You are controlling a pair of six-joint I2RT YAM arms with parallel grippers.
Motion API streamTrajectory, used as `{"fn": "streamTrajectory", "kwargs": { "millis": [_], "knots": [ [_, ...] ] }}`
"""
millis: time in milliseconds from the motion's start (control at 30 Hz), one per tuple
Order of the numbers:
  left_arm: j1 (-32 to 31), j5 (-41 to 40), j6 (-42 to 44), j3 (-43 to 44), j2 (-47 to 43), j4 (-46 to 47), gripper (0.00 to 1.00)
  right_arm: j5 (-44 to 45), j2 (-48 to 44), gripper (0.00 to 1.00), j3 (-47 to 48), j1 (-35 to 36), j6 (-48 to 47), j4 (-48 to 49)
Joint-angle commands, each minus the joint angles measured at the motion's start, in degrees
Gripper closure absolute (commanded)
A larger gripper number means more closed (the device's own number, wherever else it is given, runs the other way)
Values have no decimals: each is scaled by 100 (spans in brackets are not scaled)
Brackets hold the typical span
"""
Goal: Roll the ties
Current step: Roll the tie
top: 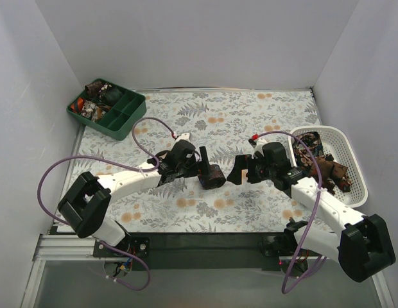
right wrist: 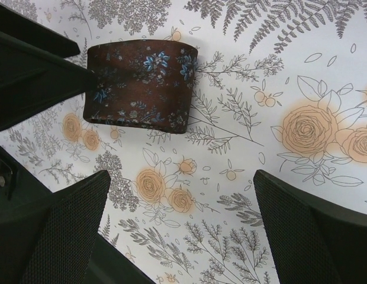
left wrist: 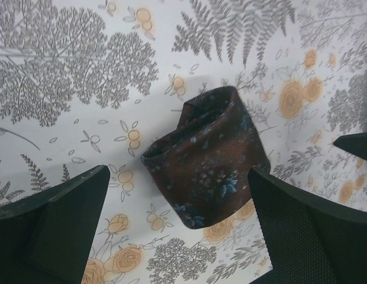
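The coiled tie is dark brown with small blue flowers; the worktop white with grey ferns, orange roses.

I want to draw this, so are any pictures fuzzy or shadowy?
Top view: bright, even light, only soft shadows under the arms. Left wrist view: the rolled tie is sharp, with a faint grey shadow beside it. Right wrist view: sharp too, no glare.
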Motion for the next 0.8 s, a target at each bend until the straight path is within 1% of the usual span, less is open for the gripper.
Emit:
{"fn": "streamTrajectory", "kwargs": {
  "millis": [0, 33, 100, 133, 167, 200, 233, 267, 300, 333, 367, 400, 433, 500, 633, 767],
  "knots": [
    [-123, -559, 10, 921, 13, -675, 2, 84, -80, 5, 320, -99, -168, -188],
    [-176, -664, 11, 1107, 83, -1191, 2, 172, -81, 5, 346, -116, -185, -276],
    [-360, -1032, 2, 1538, 250, -1738, 2, 453, -107, 5, 425, -178, -229, -521],
    [-422, -1139, 2, 1714, 442, -2185, 2, 524, -133, 5, 452, -195, -264, -593],
    [-570, -1253, -24, 2107, 557, -2398, 2, 646, -142, 5, 470, -248, -273, -680],
    [-624, -1341, -68, 2311, 680, -2635, 2, 709, -168, 5, 487, -283, -273, -812],
    [-668, -1516, -138, 2513, 986, -3159, 2, 744, -238, 5, 496, -292, -291, -874],
    [-764, -1605, -208, 3011, 1163, -3434, 2, 788, -274, 5, 496, -318, -282, -927],
    [-818, -1684, -227, 3251, 1348, -3681, 2, 875, -352, 5, 496, -353, -282, -1049],
    [-870, -1893, -262, 3550, 1706, -4205, 3, 920, -397, 5, 479, -371, -291, -1103],
    [-975, -1983, -288, 3814, 1884, -4437, 5, 955, -440, 5, 470, -380, -291, -1164],
    [-1020, -2071, -297, 4330, 2060, -4648, 5, 1034, -519, 5, 452, -389, -291, -1260],
    [-1046, -2193, -306, 4552, 2375, -5007, 9, 1052, -555, 5, 435, -406, -291, -1305],
    [-1134, -2308, -280, 5122, 2640, -5264, 10, 1034, -634, 5, 356, -433, -291, -1401],
    [-1248, -2431, -253, 5844, 3299, -5835, 12, 903, -766, 5, 224, -468, -221, -1499],
    [-1380, -2520, -296, 6215, 3687, -6073, 14, 815, -863, 5, 101, -494, -185, -1534]
  ]
}}
